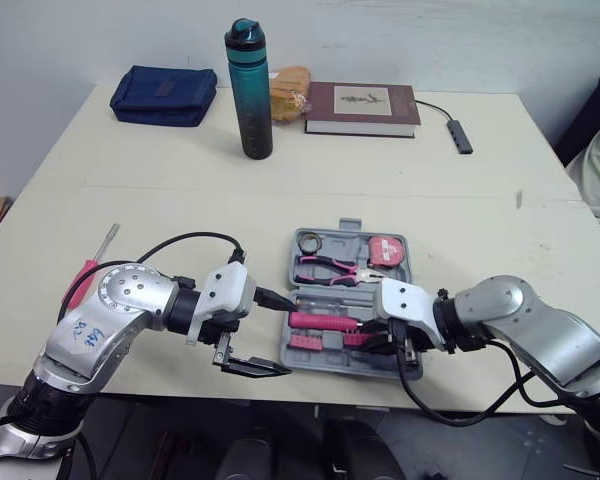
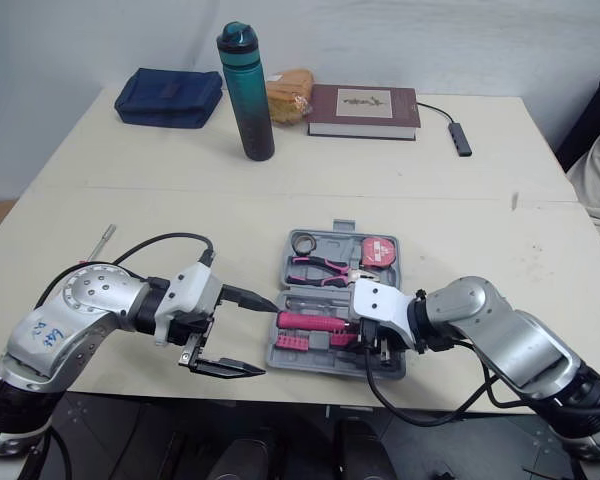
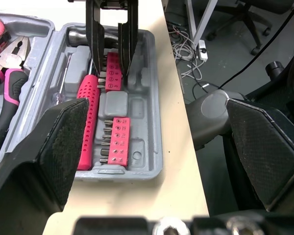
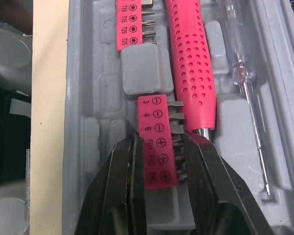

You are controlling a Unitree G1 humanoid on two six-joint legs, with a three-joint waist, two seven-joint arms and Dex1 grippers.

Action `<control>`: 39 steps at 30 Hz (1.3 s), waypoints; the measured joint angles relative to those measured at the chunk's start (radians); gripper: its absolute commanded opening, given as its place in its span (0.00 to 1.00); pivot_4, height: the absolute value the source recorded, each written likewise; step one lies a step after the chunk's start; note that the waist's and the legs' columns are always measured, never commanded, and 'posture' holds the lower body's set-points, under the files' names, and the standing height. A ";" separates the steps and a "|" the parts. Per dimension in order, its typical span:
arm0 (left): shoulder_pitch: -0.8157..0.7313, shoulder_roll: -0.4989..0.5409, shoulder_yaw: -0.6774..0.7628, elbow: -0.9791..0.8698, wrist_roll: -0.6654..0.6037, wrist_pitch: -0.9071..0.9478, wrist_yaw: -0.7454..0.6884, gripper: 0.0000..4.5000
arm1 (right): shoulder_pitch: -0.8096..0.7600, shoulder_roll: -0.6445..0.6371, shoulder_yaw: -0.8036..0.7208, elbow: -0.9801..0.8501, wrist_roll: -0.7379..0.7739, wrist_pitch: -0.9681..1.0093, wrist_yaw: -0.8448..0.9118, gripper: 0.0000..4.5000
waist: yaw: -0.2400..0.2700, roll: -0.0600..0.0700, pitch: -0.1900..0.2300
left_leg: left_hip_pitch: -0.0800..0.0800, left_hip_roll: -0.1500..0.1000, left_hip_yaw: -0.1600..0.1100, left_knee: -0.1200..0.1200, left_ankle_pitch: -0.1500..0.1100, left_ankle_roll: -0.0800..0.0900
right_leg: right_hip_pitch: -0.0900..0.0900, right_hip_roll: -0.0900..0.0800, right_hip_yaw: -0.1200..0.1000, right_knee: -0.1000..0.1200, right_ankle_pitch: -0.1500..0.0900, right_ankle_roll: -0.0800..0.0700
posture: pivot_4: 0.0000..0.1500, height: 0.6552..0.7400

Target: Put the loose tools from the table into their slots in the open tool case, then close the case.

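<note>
Near the front edge of the pale counter (image 1: 180,200), a grey tool case (image 1: 352,228) lies open. Its far half holds pink-handled pliers (image 1: 325,268), a pink tape measure (image 1: 387,250) and a metal ring. Its near half holds a pink dotted screwdriver handle (image 4: 191,63), a slim clear tester screwdriver (image 4: 242,73) and two pink bit holders. The right end effector (image 4: 160,142) reaches into the near half of the case, its black fingers narrowed onto one bit holder (image 4: 154,122), one finger against each long side. The left end effector (image 2: 268,337) hovers just beside the case's left wall, fingers spread wide and holding nothing. One loose screwdriver (image 1: 105,240) with a pink handle lies on the counter well to the left, partly hidden behind the left arm. A teal bottle (image 1: 248,90), blue pouch (image 1: 165,95) and book (image 1: 362,108) sit along the far side.
</note>
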 measured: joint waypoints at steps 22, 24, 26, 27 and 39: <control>-0.019 -0.022 -0.036 0.014 0.024 -0.007 -0.002 1.00 | 0.039 -0.011 -0.031 -0.064 0.032 0.041 0.023 0.16 | 0.000 0.000 0.000 | 0.000 0.000 0.000 0.000 0.000 0.000 | 0.000 0.000 0.000 0.000 0.000 0.000 | 1.00 1.00; -0.019 -0.022 -0.036 0.021 0.024 -0.007 -0.002 1.00 | 0.039 -0.003 -0.031 -0.064 0.032 0.048 0.019 0.16 | -0.001 0.000 0.000 | 0.000 0.000 0.000 0.000 0.000 0.000 | 0.000 0.000 0.000 0.000 0.000 0.000 | 1.00 1.00; -0.020 -0.022 -0.036 0.027 0.025 -0.007 -0.002 1.00 | 0.038 0.002 -0.031 -0.063 0.030 0.055 0.015 0.16 | -0.001 0.000 0.000 | 0.000 0.000 0.000 0.000 0.000 0.000 | 0.000 0.000 0.000 0.000 0.000 0.000 | 1.00 1.00; -0.020 -0.022 -0.036 0.028 0.025 -0.007 -0.002 1.00 | 0.038 0.008 -0.031 -0.062 0.029 0.058 0.012 0.16 | -0.002 0.000 0.000 | 0.000 0.000 0.000 0.000 0.000 0.000 | 0.000 0.000 0.000 0.000 0.000 0.000 | 1.00 1.00; -0.020 -0.028 -0.037 0.027 0.024 -0.007 0.000 1.00 | 0.027 0.012 -0.029 -0.045 0.024 0.058 0.019 0.16 | -0.002 0.000 0.000 | 0.000 0.000 0.000 0.000 0.000 0.000 | 0.000 0.000 0.000 0.000 0.000 0.000 | 1.00 1.00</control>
